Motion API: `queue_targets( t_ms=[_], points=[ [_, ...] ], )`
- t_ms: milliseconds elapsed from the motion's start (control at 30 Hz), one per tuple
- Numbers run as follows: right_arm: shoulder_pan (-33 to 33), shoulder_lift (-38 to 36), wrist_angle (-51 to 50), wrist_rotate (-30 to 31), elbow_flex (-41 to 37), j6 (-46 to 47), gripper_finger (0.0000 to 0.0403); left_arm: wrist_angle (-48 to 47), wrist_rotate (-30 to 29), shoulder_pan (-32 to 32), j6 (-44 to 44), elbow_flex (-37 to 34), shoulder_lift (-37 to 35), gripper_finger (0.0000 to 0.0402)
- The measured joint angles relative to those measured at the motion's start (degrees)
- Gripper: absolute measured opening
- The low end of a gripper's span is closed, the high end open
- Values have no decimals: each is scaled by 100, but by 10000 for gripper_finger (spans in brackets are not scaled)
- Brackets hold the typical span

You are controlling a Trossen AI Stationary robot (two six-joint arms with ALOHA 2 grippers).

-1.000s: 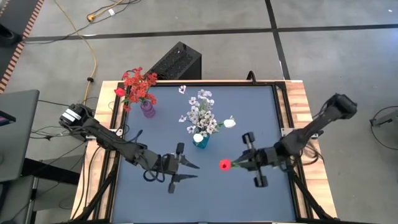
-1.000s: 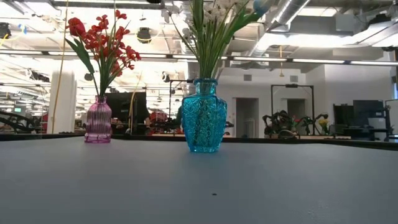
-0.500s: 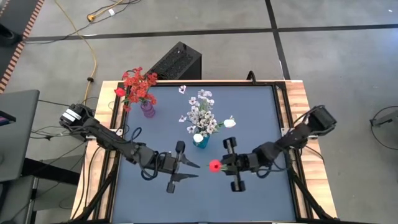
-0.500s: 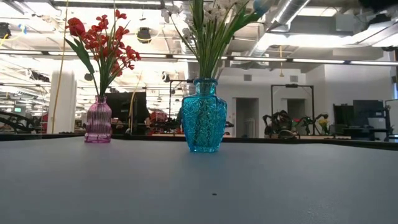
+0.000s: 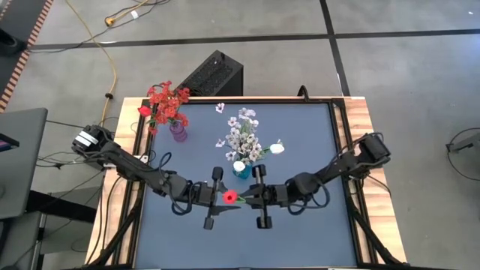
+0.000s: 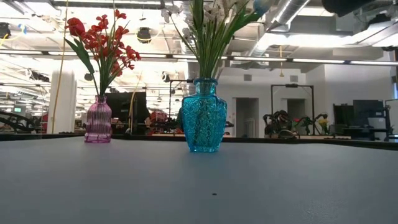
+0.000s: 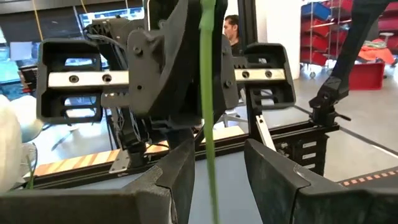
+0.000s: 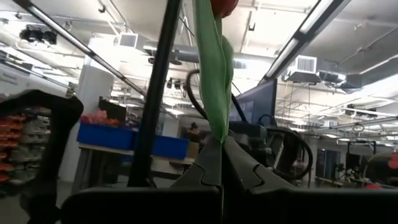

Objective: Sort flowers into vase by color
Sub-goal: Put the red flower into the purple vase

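A single red flower (image 5: 230, 196) hangs above the table's near middle, with my right gripper (image 5: 241, 199) shut on its green stem. My left gripper (image 5: 225, 201) faces it from the table's left and is open. In the left wrist view the stem (image 7: 208, 124) runs between the left gripper's two fingers (image 7: 214, 180); I see no touch. A pink vase (image 5: 178, 133) with red flowers stands at the far left on its base. A blue vase (image 6: 204, 115) with white flowers stands mid-table. My right gripper pinches the flower's green stem (image 8: 217, 134) between its two fingertips, below the red bloom (image 8: 224, 6). The fingers come from the table's right, slanting upward. The stem rises past the fingertips with the bloom at its end. The flower is lifted clear of the table.
A pale bloom (image 5: 220, 108) stands out on a long stem from the blue vase. A black box (image 5: 214, 73) sits on the floor behind the table. The table has wooden side rails (image 5: 358, 127). Bare dark tabletop (image 5: 300, 127) lies to the right and near side.
My right gripper has travelled toward the table's left and sunk a little, carrying the red flower up to my left gripper. The stem now stands between the left gripper's open fingers. My left gripper has stayed about where it was.
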Motion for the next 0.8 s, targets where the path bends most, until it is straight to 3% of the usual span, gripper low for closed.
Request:
queue_targets(
  t_ms=[367,467,633,800],
  points=[
    [-183,28,-193,-1,13,307,24,22,-101,6,115,0,0,125],
    [-201,28,-220,-1,13,312,25,-1,-258,6,112,0,0,97],
    [-198,28,-225,-2,13,308,40,-160,-315,6,155,0,-2,15],
    [-199,26,-344,3,13,307,59,-213,-430,5,135,0,-4,3]
  ],
)
